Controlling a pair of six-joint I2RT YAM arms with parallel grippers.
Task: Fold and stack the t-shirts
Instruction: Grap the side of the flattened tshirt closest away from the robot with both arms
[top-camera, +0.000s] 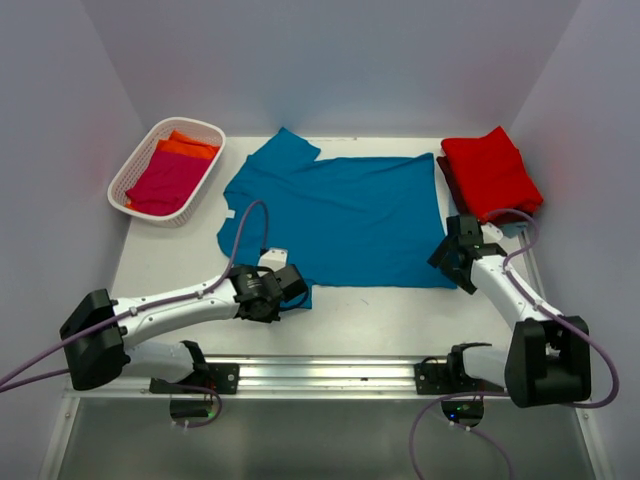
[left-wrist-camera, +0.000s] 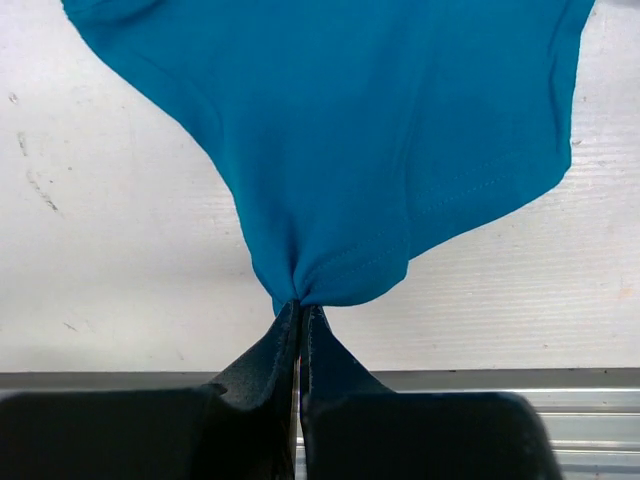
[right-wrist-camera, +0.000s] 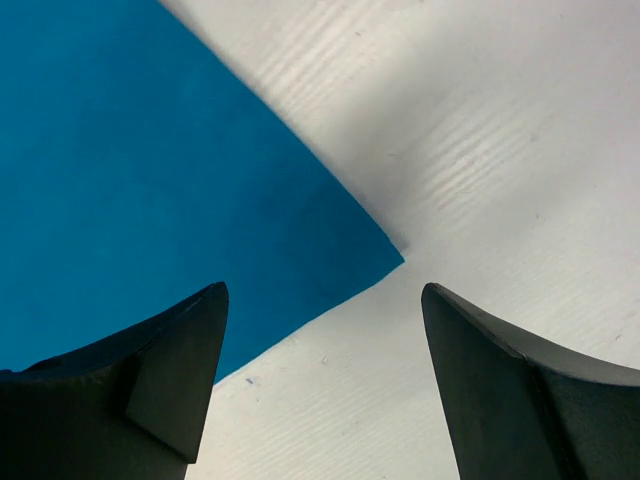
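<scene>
A teal blue t-shirt (top-camera: 345, 215) lies spread flat on the white table. My left gripper (top-camera: 290, 285) is shut on its near left sleeve; the left wrist view shows the cloth (left-wrist-camera: 350, 150) bunched at the closed fingertips (left-wrist-camera: 300, 305). My right gripper (top-camera: 450, 262) is open and empty, just above the shirt's near right hem corner (right-wrist-camera: 385, 258), which lies between its spread fingers. A folded red t-shirt (top-camera: 492, 170) lies on a maroon one at the back right. Magenta (top-camera: 165, 183) and orange (top-camera: 185, 146) t-shirts lie in the basket.
A white lattice basket (top-camera: 135, 170) stands at the back left. Grey walls close in the table on three sides. A metal rail (top-camera: 330, 372) with the arm bases runs along the near edge.
</scene>
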